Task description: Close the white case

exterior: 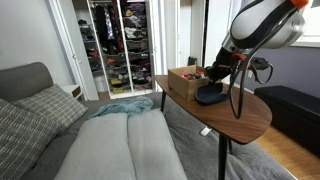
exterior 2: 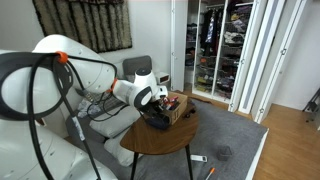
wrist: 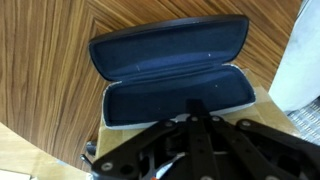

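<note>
The white case [wrist: 170, 95] lies open on the round wooden table [wrist: 50, 80]. Its dark navy lining faces up and its lid [wrist: 170, 45] stands open at an angle on the far side. The light outer shell shows only as a thin rim. In both exterior views the case is a dark shape on the tabletop [exterior: 210, 97] [exterior 2: 155, 121]. My gripper [wrist: 193, 103] hangs just above the near half of the case, its black fingers drawn together at the centre with nothing between them. It also shows in both exterior views [exterior: 216, 84] [exterior 2: 158, 108].
A brown open-topped cardboard box [exterior: 183, 82] [exterior 2: 179, 104] stands on the table [exterior: 245, 115] right behind the case. A grey sofa [exterior: 110, 145] lies beside the table. An open wardrobe [exterior: 118, 40] stands at the back. Small objects lie on the floor [exterior 2: 200, 158].
</note>
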`<action>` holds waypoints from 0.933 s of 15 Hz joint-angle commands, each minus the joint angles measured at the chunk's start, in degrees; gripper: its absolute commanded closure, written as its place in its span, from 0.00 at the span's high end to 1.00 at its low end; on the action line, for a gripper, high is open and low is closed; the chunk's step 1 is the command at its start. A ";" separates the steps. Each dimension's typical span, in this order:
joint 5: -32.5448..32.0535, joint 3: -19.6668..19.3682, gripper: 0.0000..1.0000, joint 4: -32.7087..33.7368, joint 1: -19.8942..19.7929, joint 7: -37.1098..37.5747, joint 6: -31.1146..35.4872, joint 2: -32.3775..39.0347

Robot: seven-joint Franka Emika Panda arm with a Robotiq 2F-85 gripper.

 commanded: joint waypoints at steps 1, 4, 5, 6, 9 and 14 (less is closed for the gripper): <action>0.02 -1.12 0.00 1.28 0.94 -0.76 -0.07 1.65; 0.23 -1.31 0.00 1.32 1.03 -0.85 -0.39 1.69; 0.16 -1.31 0.00 1.31 0.96 -0.76 -0.48 1.65; 0.13 -1.32 0.00 1.31 0.94 -0.72 -0.52 1.61; -0.05 -1.27 0.00 1.13 0.78 -0.47 -0.91 1.05; 0.31 -1.42 0.00 0.38 0.96 -0.32 -1.58 -1.20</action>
